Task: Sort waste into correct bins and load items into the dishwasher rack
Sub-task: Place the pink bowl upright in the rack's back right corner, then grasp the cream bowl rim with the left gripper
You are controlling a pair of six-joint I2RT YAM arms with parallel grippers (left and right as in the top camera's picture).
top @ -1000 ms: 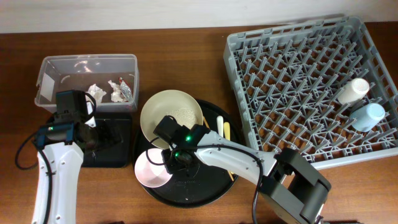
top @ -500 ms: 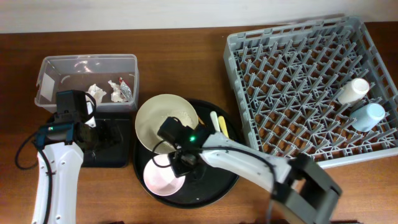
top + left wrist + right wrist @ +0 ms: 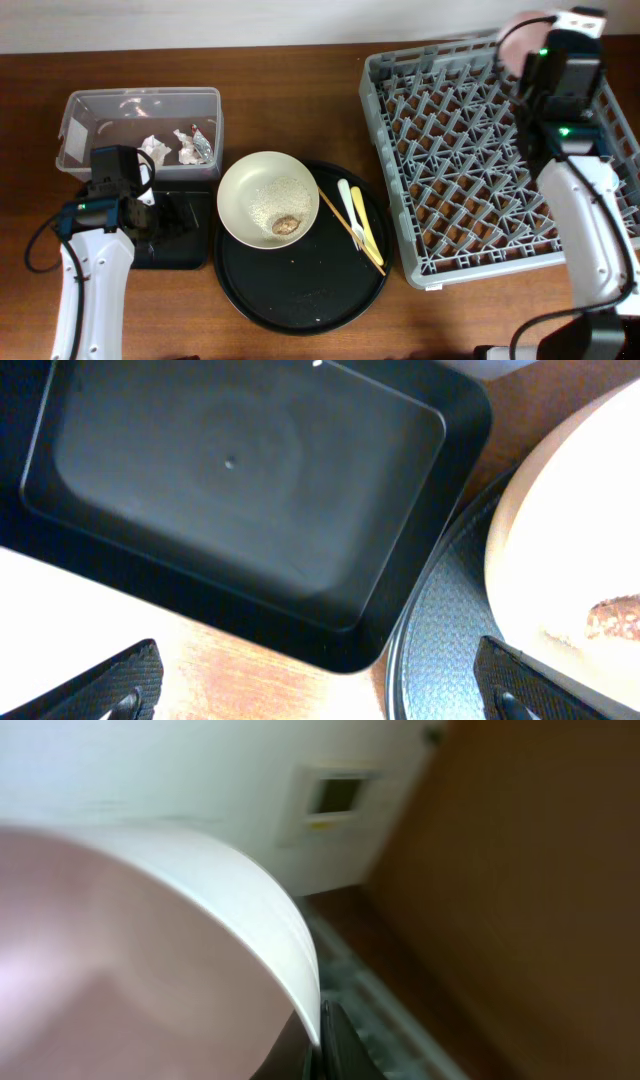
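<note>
R jaws pinch pink dish [image 3: 150, 970] rim, wrist-only | L jaws spread over tray [image 3: 250, 480]

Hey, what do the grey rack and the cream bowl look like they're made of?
The grey rack looks like moulded plastic, matte: one even colour, thin lattice pegs. The cream bowl seems ceramic or melamine, smooth with a slight sheen on its rim; which one cannot be told.

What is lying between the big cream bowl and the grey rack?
Thin chopsticks and two slim utensils, lying on the round black tray, as the overhead view shows.
</note>
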